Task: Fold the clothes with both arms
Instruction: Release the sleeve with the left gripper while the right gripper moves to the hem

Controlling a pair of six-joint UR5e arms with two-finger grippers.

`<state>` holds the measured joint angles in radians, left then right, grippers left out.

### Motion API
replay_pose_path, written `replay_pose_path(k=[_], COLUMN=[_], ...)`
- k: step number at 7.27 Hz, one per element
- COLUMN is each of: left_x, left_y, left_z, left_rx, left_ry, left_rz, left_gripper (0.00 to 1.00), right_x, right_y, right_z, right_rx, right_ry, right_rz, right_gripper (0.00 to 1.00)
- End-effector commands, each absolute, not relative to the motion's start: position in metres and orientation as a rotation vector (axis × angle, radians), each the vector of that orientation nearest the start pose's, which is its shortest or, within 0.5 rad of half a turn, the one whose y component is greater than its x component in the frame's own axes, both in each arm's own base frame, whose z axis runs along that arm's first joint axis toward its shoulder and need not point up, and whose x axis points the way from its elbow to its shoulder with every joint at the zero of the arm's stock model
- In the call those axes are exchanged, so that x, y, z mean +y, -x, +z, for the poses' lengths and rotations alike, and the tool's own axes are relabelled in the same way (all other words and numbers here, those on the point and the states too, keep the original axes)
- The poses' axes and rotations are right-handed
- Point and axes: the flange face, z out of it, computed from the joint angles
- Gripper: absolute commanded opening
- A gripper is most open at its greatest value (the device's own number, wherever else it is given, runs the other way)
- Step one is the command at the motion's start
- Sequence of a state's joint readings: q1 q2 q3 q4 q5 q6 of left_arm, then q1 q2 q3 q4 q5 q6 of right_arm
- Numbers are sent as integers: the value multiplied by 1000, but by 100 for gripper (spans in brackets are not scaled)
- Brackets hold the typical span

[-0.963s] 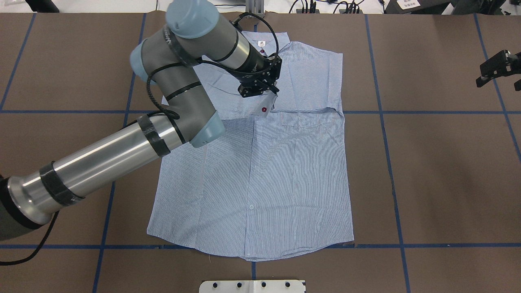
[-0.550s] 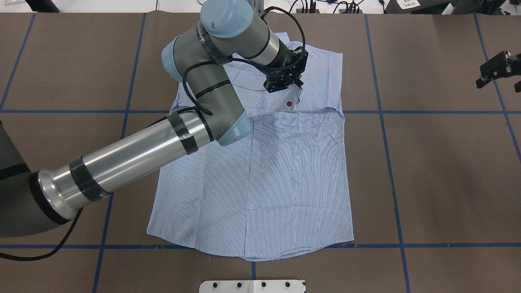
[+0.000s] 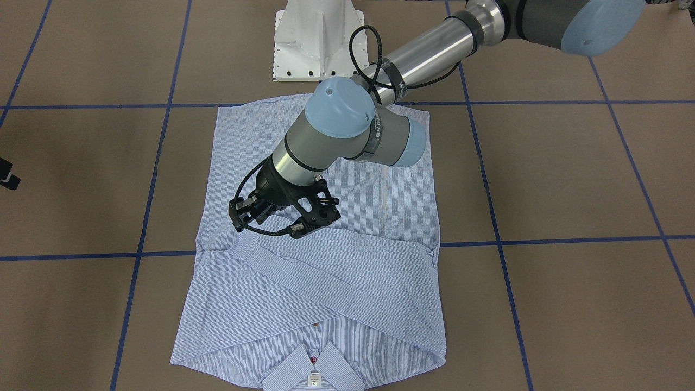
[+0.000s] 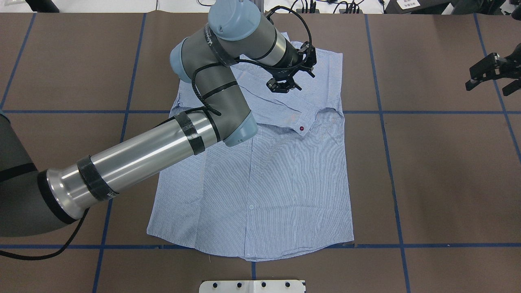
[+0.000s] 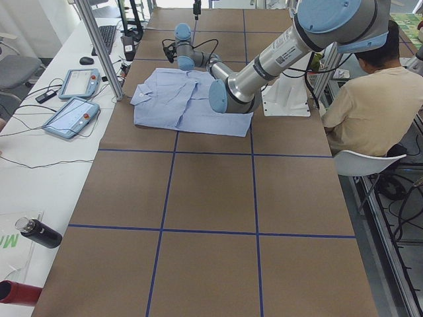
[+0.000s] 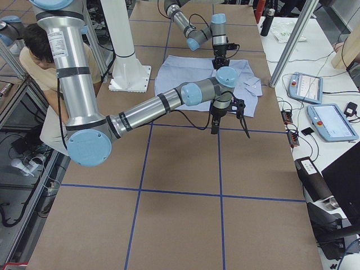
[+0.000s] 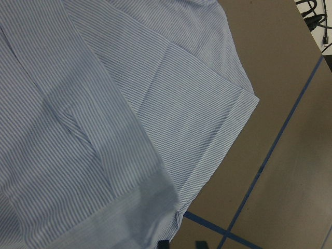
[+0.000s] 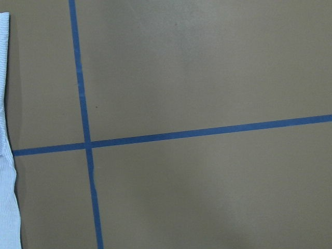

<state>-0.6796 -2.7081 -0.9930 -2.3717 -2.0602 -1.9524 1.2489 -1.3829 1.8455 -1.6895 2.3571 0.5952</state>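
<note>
The light blue striped shirt (image 4: 264, 183) lies flat on the brown table, collar (image 3: 312, 369) at the far end, both sleeves folded across the chest. One cuff with a red button (image 4: 301, 128) rests on the shirt's right side. My left gripper (image 4: 283, 86) hovers partly open well above the folded sleeves, holding nothing; the front view shows it (image 3: 269, 225) over the chest. The left wrist view shows a sleeve hem (image 7: 228, 129) at the table edge of the shirt. My right gripper (image 4: 490, 79) is open over bare table far to the right, away from the shirt (image 8: 4, 78).
The white pedestal base (image 3: 315, 49) stands at the near table edge. A seated person (image 5: 370, 99) is beside the robot. Control tablets (image 5: 73, 112) and a bottle (image 5: 39, 232) lie on the side bench. Blue tape lines (image 8: 85, 142) grid the table.
My left gripper carried the sleeve cuff rightward across the chest, then let it go from the air; the cuff now lies on the shirt. The right gripper shifted slightly toward the shirt.
</note>
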Motion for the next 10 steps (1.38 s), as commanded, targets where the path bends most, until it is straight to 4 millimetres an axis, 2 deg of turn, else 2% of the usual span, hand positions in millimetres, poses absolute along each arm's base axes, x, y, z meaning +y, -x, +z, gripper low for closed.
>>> replay_pose_path(k=[1, 2, 3, 4, 6, 7, 8, 9, 10], left_x=[-580, -567, -542, -526, -519, -527, -533, -536, -536], left_y=[-576, -558, -528, -502, -464, -444, -433, -429, -430], left_z=[43, 59, 93, 118, 161, 188, 208, 213, 215], left_rx=[1431, 1455, 1477, 1479, 1468, 1441, 1418, 1412, 1408], left_ry=[197, 182, 178, 170, 61, 7, -6, -14, -12], left_rz=[-523, -500, -468, -402, -326, -306, -283, -276, -278], left_gripper=[88, 88, 88, 88, 90, 90, 90, 90, 90], right_x=[-526, -514, -489, -450, -345, -291, -260, -238, -226], right_y=[170, 211, 267, 325, 415, 443, 454, 454, 456], right_z=[421, 404, 385, 366, 322, 325, 339, 355, 367], right_rx=[-908, -952, -972, -961, -999, -990, -958, -929, -911], right_ry=[63, 79, 75, 80, 110, 109, 146, 150, 120], right_rz=[203, 314, 451, 535, 732, 760, 765, 803, 801], right_gripper=[100, 100, 100, 100, 100, 98, 97, 93, 92])
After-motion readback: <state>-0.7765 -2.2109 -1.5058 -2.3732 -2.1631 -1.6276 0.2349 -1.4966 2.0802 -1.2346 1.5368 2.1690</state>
